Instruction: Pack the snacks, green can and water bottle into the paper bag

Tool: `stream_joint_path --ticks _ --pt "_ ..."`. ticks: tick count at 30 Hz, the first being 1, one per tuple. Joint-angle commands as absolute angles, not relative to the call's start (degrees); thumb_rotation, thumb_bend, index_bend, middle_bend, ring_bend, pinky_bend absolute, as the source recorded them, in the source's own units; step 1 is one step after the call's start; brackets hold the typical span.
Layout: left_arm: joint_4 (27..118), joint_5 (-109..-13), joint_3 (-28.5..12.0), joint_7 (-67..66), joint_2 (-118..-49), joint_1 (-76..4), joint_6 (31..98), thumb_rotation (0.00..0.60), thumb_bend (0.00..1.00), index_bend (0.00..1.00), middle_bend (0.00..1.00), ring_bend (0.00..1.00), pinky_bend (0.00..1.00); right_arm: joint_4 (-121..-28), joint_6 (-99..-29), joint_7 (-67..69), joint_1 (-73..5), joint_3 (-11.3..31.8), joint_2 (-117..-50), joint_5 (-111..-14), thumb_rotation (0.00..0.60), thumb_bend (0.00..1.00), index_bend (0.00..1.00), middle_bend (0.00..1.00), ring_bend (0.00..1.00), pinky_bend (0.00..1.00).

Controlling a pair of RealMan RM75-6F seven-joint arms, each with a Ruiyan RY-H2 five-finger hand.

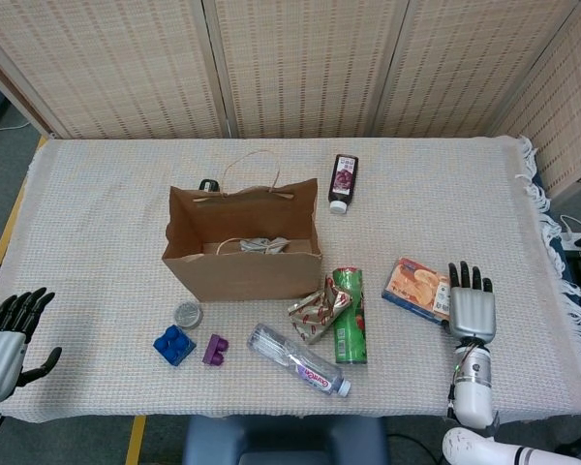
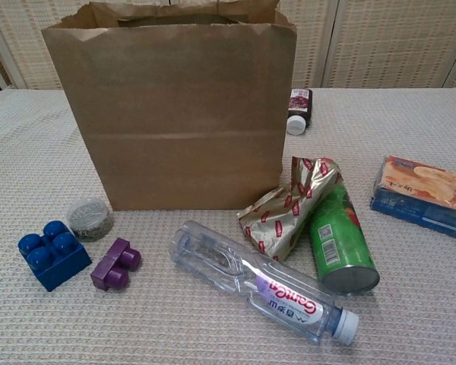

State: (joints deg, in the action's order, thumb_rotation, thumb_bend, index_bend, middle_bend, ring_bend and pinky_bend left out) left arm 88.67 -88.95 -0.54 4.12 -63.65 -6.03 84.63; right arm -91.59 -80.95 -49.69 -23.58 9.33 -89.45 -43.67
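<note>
The paper bag [image 1: 242,244] stands open near the table's middle. Just right of it lie the foil snack [image 1: 317,308] and green can [image 1: 350,315], touching; the water bottle [image 1: 298,359] lies in front. The boxed snack [image 1: 417,288] lies further right, the right hand [image 1: 471,310] just beside it, flat, fingers extended, empty. The left hand [image 1: 5,334] hangs at the table's left edge, fingers spread, empty.

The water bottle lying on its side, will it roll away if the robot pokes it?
Probably yes. The water bottle is round and lies flat on the tablecloth, so a sideways poke would likely roll it, though the woven cloth may slow it. It looks empty, so it is probably light. Its clear, thin-looking plastic might dent and slip when squeezed.
</note>
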Motion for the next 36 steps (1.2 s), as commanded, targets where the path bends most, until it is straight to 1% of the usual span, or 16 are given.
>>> stream_joint_path --ticks 1,8,17,22,23,24,25,26,27,29,30,31,32,36 --pt "88.7 -88.9 -0.6 4.1 -63.7 -6.0 84.6 0.600 0.34 0.05 0.00 0.00 0.00 -91.8 -79.1 -49.8 -24.4 11.2 -89.6 -41.0 0.600 0.08 0.00 0.00 0.00 0.14" --pt "88.6 -89.0 -0.5 4.3 -63.7 -6.0 84.6 0.600 0.34 0.05 0.00 0.00 0.00 -90.3 -77.6 -51.7 -27.0 13.9 -91.6 -36.5 0.600 0.08 0.00 0.00 0.00 0.14" --pt "88.5 -89.1 -0.5 4.7 -63.6 -6.1 84.6 0.600 0.34 0.05 0.00 0.00 0.00 -85.5 -75.8 -53.5 -29.9 15.6 -95.5 -31.5 0.600 0.08 0.00 0.00 0.00 0.16" --pt "88.5 -89.1 -0.5 4.8 -63.6 -6.1 84.5 0.600 0.34 0.05 0.00 0.00 0.00 -83.4 -75.4 -53.3 -31.1 16.0 -97.6 -30.9 0.600 0.08 0.00 0.02 0.00 0.23" --pt "88.5 -89.1 -0.5 4.8 -63.6 -6.1 84.5 0.600 0.34 0.05 0.00 0.00 0.00 -83.0 -75.5 -53.2 -31.3 16.0 -97.9 -31.2 0.600 0.08 0.00 0.05 0.02 0.26" --pt "88.5 -89.1 -0.5 4.9 -63.6 -6.1 84.6 0.600 0.34 0.05 0.00 0.00 0.00 -82.6 -75.7 -53.0 -31.5 15.9 -98.3 -31.7 0.600 0.09 0.01 0.10 0.06 0.30" --pt "88.5 -89.1 -0.5 5.0 -63.6 -6.1 84.6 0.600 0.34 0.05 0.00 0.00 0.00 -81.9 -76.0 -52.4 -31.6 15.8 -98.8 -32.6 0.600 0.11 0.05 0.16 0.12 0.36" --pt "88.5 -89.1 -0.5 5.0 -63.5 -6.1 84.6 0.600 0.34 0.05 0.00 0.00 0.00 -81.5 -76.4 -51.7 -31.6 15.8 -99.2 -33.1 0.600 0.14 0.13 0.25 0.22 0.46" --pt "88.4 -89.1 -0.5 5.1 -63.5 -6.1 84.6 0.600 0.34 0.05 0.00 0.00 0.00 -81.4 -76.5 -51.0 -31.5 15.8 -99.5 -33.5 0.600 0.18 0.25 0.35 0.35 0.60" --pt "88.4 -89.1 -0.4 5.3 -63.5 -6.1 84.5 0.600 0.34 0.05 0.00 0.00 0.00 -81.3 -76.8 -49.6 -31.2 15.8 -99.6 -34.6 0.600 0.23 0.39 0.47 0.49 0.72" --pt "88.4 -89.2 -0.4 5.3 -63.5 -6.1 84.5 0.600 0.34 0.05 0.00 0.00 0.00 -81.3 -77.0 -49.1 -31.0 15.6 -99.6 -35.1 0.600 0.25 0.45 0.50 0.53 0.75" --pt "88.4 -89.2 -0.4 5.3 -63.5 -6.1 84.5 0.600 0.34 0.05 0.00 0.00 0.00 -81.3 -77.2 -48.8 -30.8 15.4 -99.5 -35.7 0.600 0.26 0.50 0.53 0.55 0.76" --pt "88.3 -89.2 -0.4 5.4 -63.5 -6.1 84.5 0.600 0.34 0.05 0.00 0.00 0.00 -81.4 -77.4 -48.5 -30.6 15.0 -99.2 -36.4 0.600 0.27 0.52 0.54 0.56 0.76" --pt "88.3 -89.2 -0.4 5.4 -63.5 -6.1 84.6 0.600 0.34 0.05 0.00 0.00 0.00 -84.3 -77.8 -46.7 -29.6 15.2 -96.8 -37.9 0.600 0.27 0.55 0.56 0.57 0.76"
